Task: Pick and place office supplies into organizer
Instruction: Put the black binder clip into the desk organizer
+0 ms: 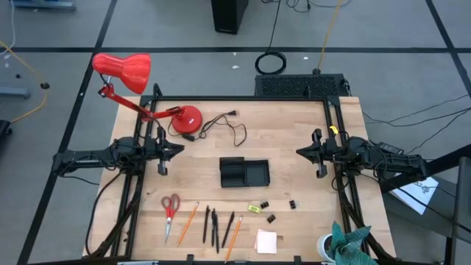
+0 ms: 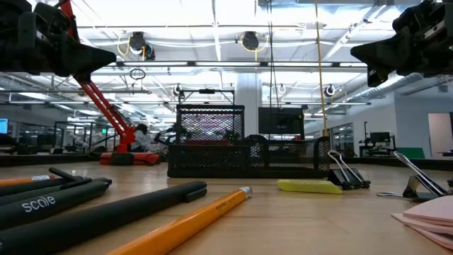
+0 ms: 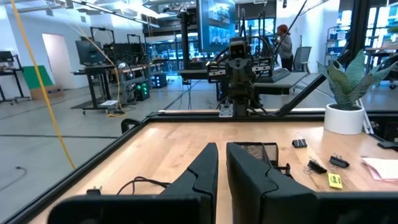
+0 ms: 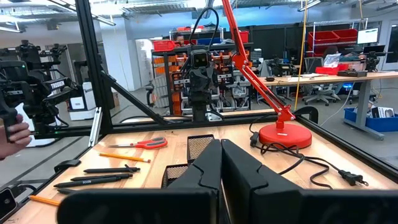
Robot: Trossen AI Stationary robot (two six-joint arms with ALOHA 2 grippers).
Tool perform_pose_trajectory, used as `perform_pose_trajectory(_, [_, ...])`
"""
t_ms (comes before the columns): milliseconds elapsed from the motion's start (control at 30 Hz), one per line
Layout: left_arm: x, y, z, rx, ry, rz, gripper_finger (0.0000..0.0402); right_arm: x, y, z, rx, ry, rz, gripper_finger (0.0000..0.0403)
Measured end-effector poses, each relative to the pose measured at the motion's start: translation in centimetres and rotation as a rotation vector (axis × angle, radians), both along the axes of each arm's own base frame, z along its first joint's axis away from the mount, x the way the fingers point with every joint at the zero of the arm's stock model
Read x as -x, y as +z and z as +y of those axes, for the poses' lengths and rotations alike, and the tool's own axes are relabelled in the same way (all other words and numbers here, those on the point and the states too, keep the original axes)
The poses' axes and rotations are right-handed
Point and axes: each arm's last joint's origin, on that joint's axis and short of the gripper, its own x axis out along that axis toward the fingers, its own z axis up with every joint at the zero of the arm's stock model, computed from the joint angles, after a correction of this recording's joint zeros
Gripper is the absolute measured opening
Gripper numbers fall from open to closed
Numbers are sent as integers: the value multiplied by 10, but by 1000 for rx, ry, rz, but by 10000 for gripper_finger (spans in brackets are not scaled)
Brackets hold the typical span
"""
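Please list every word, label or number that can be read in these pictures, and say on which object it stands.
"scale": white letters on a dark pen lying near the low camera.
Small yellow item: a dark mark, too small to read.
Nothing else on the table is readable.

Pale wooden surface (image 1: 294, 228) with visible grain; black wire-mesh metal organizer (image 1: 244, 173); glossy red lamp (image 1: 124, 70); matt dark pens (image 2: 85, 212); smooth orange-painted pencils (image 2: 191, 223).
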Motion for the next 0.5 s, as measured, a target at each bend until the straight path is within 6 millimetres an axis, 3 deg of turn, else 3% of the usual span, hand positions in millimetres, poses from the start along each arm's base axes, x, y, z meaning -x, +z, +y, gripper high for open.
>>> perform_pose_trajectory(500, [0, 0, 0, 127, -11, -20, 40, 0, 2, -1, 1, -26, -24, 4])
